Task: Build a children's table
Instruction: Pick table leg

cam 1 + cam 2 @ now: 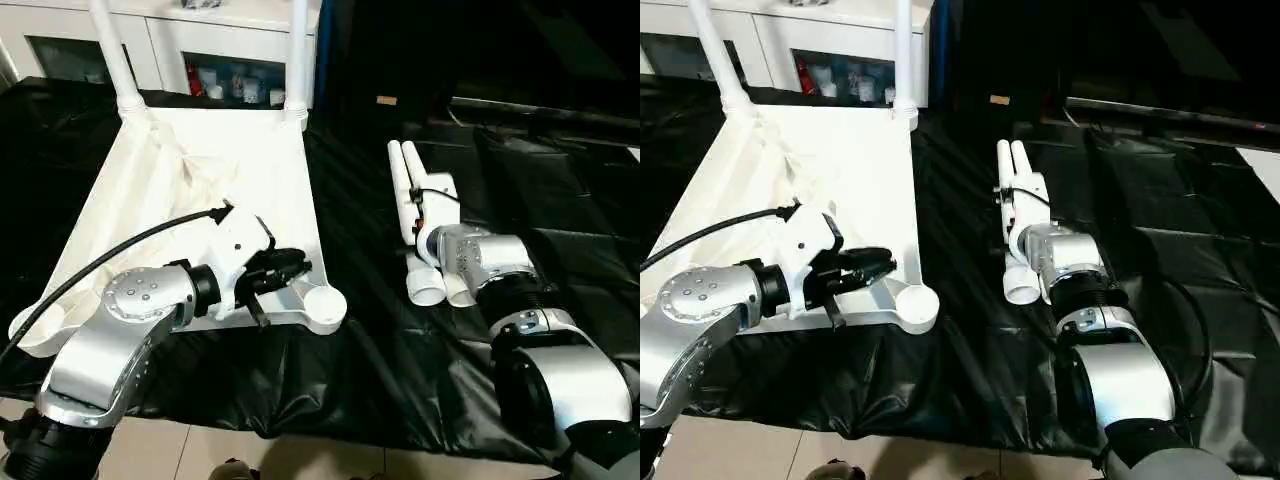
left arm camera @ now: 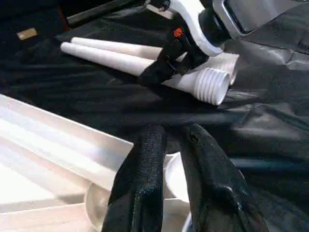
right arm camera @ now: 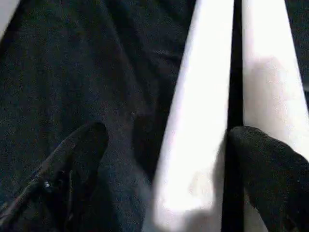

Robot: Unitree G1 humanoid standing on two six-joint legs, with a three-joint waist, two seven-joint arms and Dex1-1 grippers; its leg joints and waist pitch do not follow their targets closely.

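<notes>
Lying upside down on the black sheet [image 1: 400, 360] that covers the floor, the white table top [image 1: 240, 170], ribbed underside up, fills the robot's left half of the scene. Standing upright in its two far corner sockets, two fitted legs [image 1: 112, 50], the second [image 1: 297, 60] at the other far corner. Behind these, a white cabinet [image 1: 200, 40] with glass doors. Showing open at the near corner beside the left arm, an unfilled round socket [image 1: 325, 305]. Resting side by side on the sheet to the robot's right, well apart from the top, two loose legs [image 1: 412, 200], flared ribbed ends toward the robot. Reaching over the near edge of the top, the silver left forearm [image 1: 110, 340], a black cable [image 1: 110, 255] arching from it. Hovering just beside the unfilled socket, the left gripper [image 1: 285, 268], its fingers [image 2: 145, 183] drawn nearly together with only a narrow gap, grasping nothing. Stretched over the loose legs, the right arm [image 1: 480, 255]. Set down over the nearer loose leg [image 3: 198, 121], the right gripper [image 3: 166, 159], its fingers [image 3: 72, 164] spread wide, one on the sheet side and the other in the gap between the two legs, straddling the leg without clamping it.
</notes>
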